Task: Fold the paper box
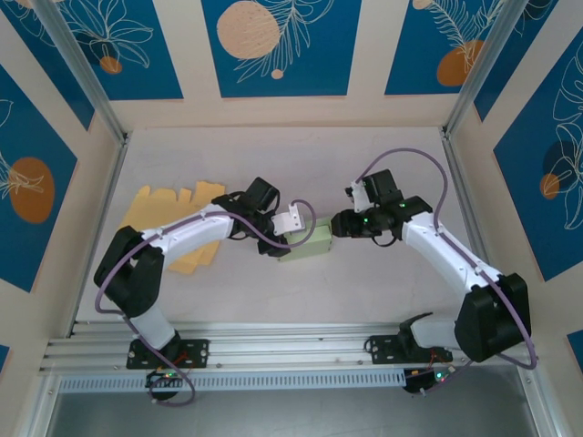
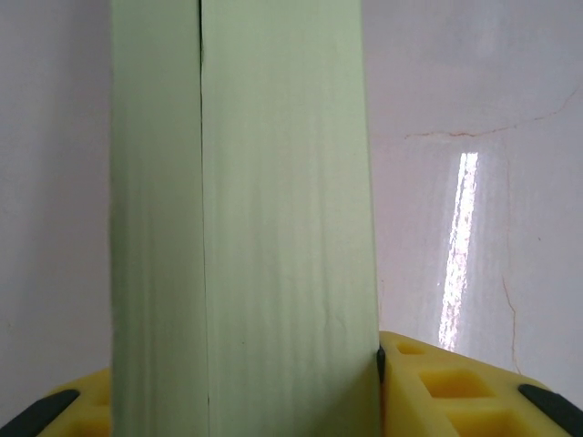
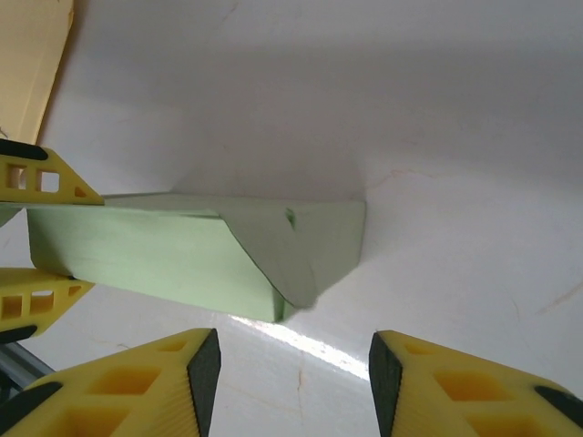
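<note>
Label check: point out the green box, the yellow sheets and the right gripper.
green box (image 1: 310, 244), top view, top face.
yellow sheets (image 1: 159, 208), top view, left part.
right gripper (image 3: 295, 362), right wrist view, between fingertips.

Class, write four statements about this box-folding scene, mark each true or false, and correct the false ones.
1. The left end effector grips the green box. True.
2. The right end effector is shut on the box. False: its jaws stand open with nothing between them, just short of the box's end.
3. Flat yellow sheets lie on the table on the left arm's side. True.
4. The green box sits on top of the yellow sheets. False: it is near the table's middle, apart from them.
</note>
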You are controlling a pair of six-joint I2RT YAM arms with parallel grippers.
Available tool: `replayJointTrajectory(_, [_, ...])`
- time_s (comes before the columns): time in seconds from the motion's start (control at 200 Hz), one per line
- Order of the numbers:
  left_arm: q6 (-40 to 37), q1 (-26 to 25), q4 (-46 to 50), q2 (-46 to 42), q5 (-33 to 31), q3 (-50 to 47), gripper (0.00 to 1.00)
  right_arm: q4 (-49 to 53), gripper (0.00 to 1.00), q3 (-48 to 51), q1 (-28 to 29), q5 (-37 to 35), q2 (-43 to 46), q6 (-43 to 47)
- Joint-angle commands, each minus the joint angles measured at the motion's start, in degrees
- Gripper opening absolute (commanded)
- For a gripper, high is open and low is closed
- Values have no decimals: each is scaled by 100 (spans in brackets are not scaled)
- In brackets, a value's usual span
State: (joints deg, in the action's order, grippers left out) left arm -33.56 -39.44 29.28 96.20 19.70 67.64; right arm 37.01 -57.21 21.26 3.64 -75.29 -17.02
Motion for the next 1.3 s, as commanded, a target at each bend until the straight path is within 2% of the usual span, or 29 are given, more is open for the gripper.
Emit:
replayJointTrajectory(0.0, [-153,50,339,129,165,92,43,-185,48,-300,113,-90,-161,257])
replayJointTrajectory(0.12, [-159,50,344,114,143,80,43,-203,44,-434,167,-189,-337,304])
replayJointTrajectory(0.3, [-136,47,321,120,55,91,44,-168,26,-484,223,-182,-420,206])
replayJointTrajectory(0.54, [-122,43,264,190,35,135,44,-142,26,-414,334,-235,-416,-83])
replayJointTrajectory(1.05, [-67,46,239,260,13,175,45,-90,9,-366,564,-551,-524,-542])
replayJointTrajectory(1.295, [67,43,153,177,-147,187,59,-63,2,-229,584,-871,-530,-471])
